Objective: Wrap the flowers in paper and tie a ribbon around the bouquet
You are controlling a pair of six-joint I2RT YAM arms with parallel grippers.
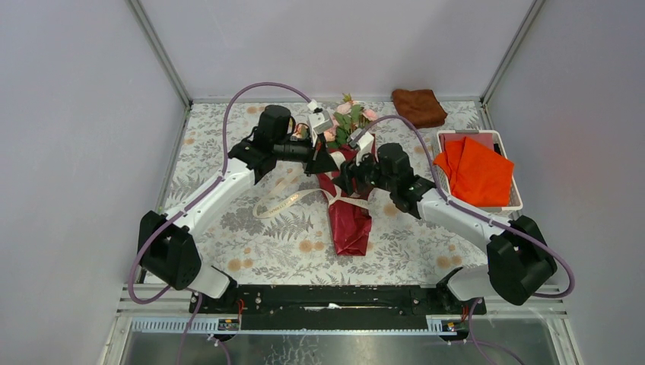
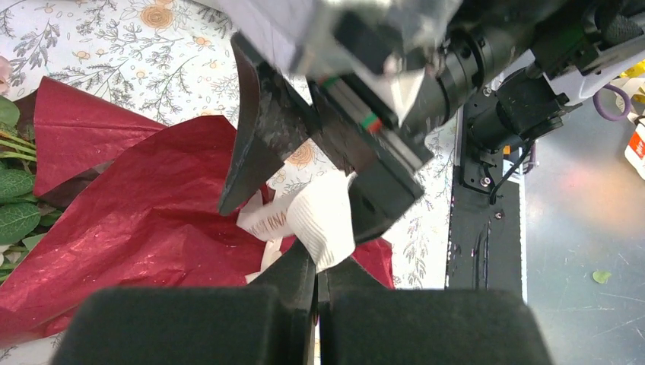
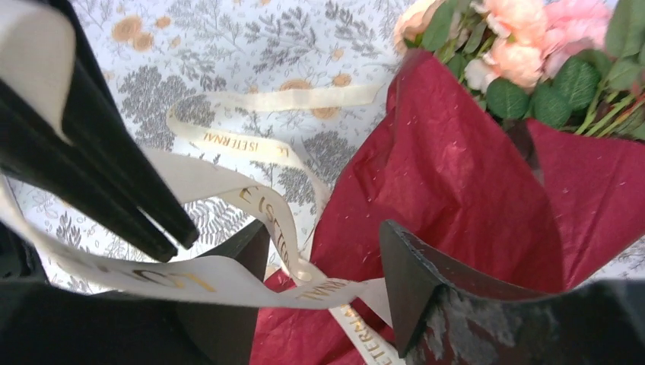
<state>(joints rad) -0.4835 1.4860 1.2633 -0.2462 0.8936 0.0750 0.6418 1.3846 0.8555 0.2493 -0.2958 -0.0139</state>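
Note:
The bouquet lies mid-table: pink flowers (image 1: 348, 114) at the far end, dark red paper (image 1: 351, 224) coned round the stems. A cream ribbon (image 1: 281, 204) crosses the cone and loops off to the left on the table. My left gripper (image 1: 327, 161) is shut on the ribbon (image 2: 327, 224), which is pinched at its fingertips (image 2: 317, 274) just above the paper (image 2: 152, 228). My right gripper (image 3: 323, 266) is open, jaws on either side of a crossed stretch of ribbon (image 3: 357, 293) over the paper (image 3: 449, 175). The flowers (image 3: 525, 46) show at the top right.
A brown folded cloth (image 1: 418, 106) lies at the far right. A white basket (image 1: 517, 205) with orange sheets (image 1: 475, 171) stands at the right edge. Grey walls enclose the table on three sides. The black mounting rail (image 1: 335, 298) runs along the near edge.

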